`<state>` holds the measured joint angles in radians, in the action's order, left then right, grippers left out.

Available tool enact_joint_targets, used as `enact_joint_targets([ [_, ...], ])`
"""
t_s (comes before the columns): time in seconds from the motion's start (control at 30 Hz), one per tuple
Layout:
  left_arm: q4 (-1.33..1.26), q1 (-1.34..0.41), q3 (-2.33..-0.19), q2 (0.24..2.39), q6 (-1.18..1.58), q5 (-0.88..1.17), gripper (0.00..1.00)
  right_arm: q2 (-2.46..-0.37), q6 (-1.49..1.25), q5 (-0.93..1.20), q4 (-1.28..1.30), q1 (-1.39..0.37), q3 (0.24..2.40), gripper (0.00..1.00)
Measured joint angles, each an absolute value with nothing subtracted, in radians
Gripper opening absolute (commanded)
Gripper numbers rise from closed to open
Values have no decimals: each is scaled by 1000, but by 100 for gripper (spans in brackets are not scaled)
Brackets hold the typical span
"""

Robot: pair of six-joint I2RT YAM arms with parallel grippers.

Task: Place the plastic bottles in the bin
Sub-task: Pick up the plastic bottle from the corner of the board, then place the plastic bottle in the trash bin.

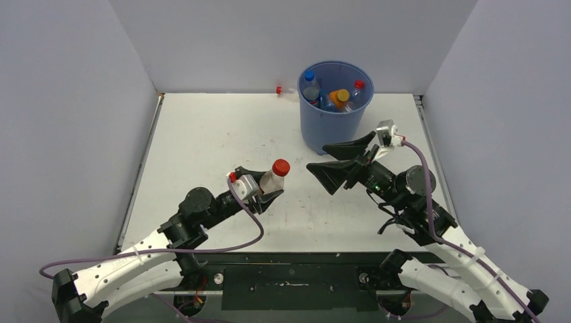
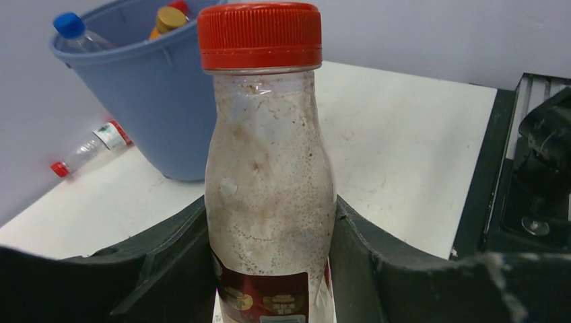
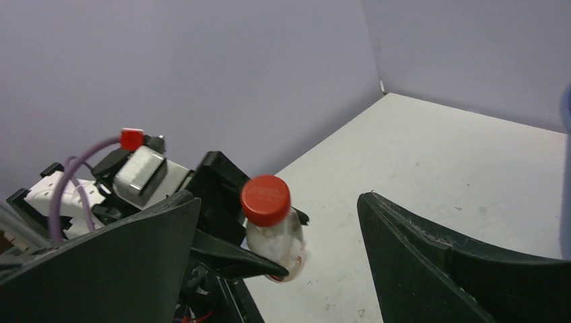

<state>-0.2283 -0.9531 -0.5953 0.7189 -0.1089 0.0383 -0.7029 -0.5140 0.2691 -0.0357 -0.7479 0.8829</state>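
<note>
- My left gripper is clamped on a small bottle, held upright near the middle of the table, well short of the bin.
- It has a red cap, a clear body coated inside with whitish, brown-flecked residue (rather grubby), and a dark red label low down.
- My right gripper has its jaws wide apart with nothing between them, just beside the blue bin.
- Inside the bin I see bottles with blue, yellow and red caps.
- Another clear bottle lies on its side by the back wall, left of the bin.
</note>
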Motion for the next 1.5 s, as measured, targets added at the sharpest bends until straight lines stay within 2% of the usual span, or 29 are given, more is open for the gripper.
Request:
enact_joint_targets([
  [0.23,-328,-874,-507,709,-47,202,0,-896,-527,424,-141,-784,937,91],
  [0.53,-360,-879,-507,704,-30,237,0,-1022,-463,327,-109,-970,985,100],
  [0.63,-360,-887,-507,705,-30,233,0,-1044,-439,269,-96,-1002,1009,87],
  [0.73,-360,-900,-507,705,-30,224,0,-1052,-426,215,-87,-1014,1011,60],
  [0.9,-353,-911,-507,705,-31,208,0,-1066,-421,150,-73,-1015,1011,34],
  [0.93,-347,-911,-507,706,-32,203,0,-1073,-419,142,-71,-1018,1014,24],
  [0.97,-339,-911,-507,704,-31,196,0,-1079,-413,139,-69,-1018,1018,9],
  [1.0,-336,-911,-507,703,-28,190,6,-1085,-413,138,-67,-1018,1022,6],
  [1.03,-335,-911,-507,703,-29,183,20,-1090,-410,135,-66,-1018,1027,5],
  [1.07,-333,-913,-507,702,-29,175,37,-1092,-408,133,-65,-1018,1030,5],
  [1.13,-331,-920,-507,698,-30,158,83,-1093,-407,131,-64,-1018,1031,5],
  [1.17,-329,-926,-507,696,-30,143,99,-1093,-406,130,-60,-1019,1032,5],
  [1.2,-328,-928,-507,694,-37,136,97,-1093,-403,122,-50,-1020,1037,5],
  [1.33,-342,-947,-507,671,-31,88,96,-1094,-370,65,61,-1020,1083,5],
  [1.5,-352,-959,-507,635,-35,-6,96,-1094,-273,-78,212,-1014,1267,5],
])
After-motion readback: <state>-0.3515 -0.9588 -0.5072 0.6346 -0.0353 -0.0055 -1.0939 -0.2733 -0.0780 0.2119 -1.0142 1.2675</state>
